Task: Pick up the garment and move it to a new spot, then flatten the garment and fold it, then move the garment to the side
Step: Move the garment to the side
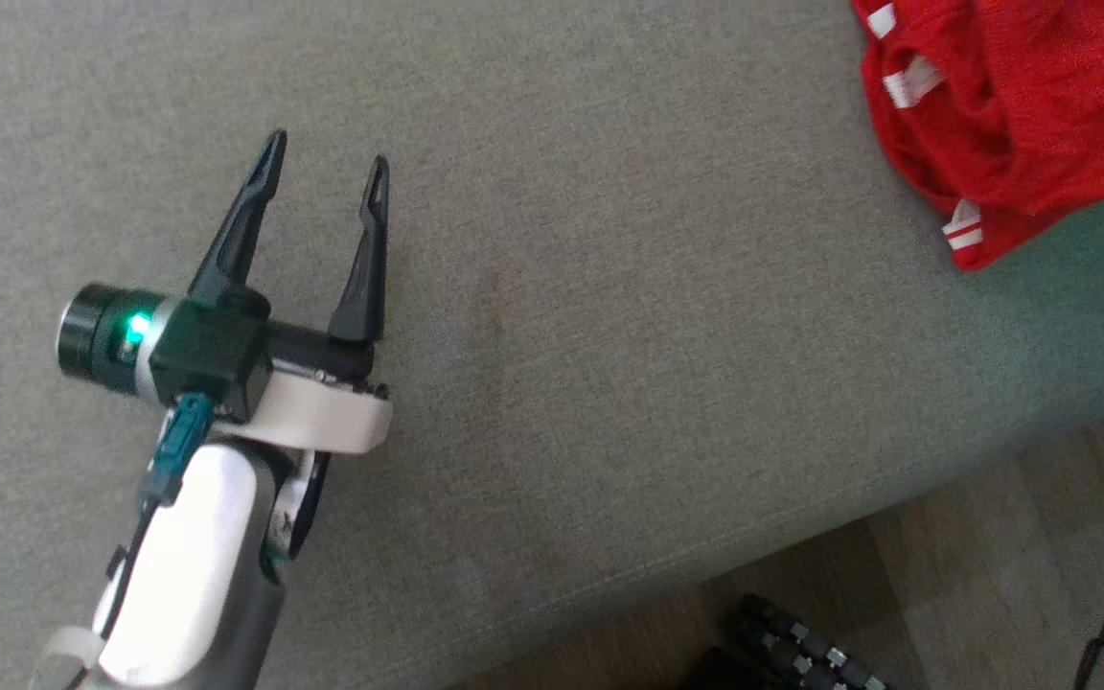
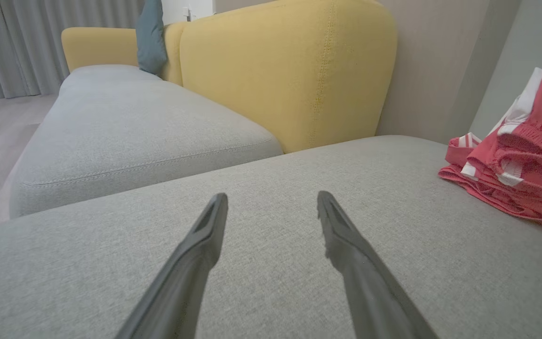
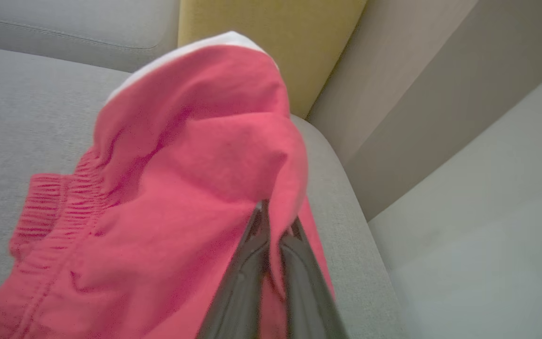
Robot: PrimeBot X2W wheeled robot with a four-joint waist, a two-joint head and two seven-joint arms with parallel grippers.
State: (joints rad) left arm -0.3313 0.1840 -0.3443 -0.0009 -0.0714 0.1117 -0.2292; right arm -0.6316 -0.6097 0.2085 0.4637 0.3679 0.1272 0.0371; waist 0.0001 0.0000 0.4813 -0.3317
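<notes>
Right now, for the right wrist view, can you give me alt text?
The right tool is shut on a fold of a red garment with white trim, bunched over a grey sofa seat. A yellow backrest and a pale wall stand behind.

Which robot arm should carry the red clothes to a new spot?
Right. The right end effector is shut on the red garment, pinching a fold. The left end effector hangs open over the bare gray cushion, well away from the garment.
</notes>
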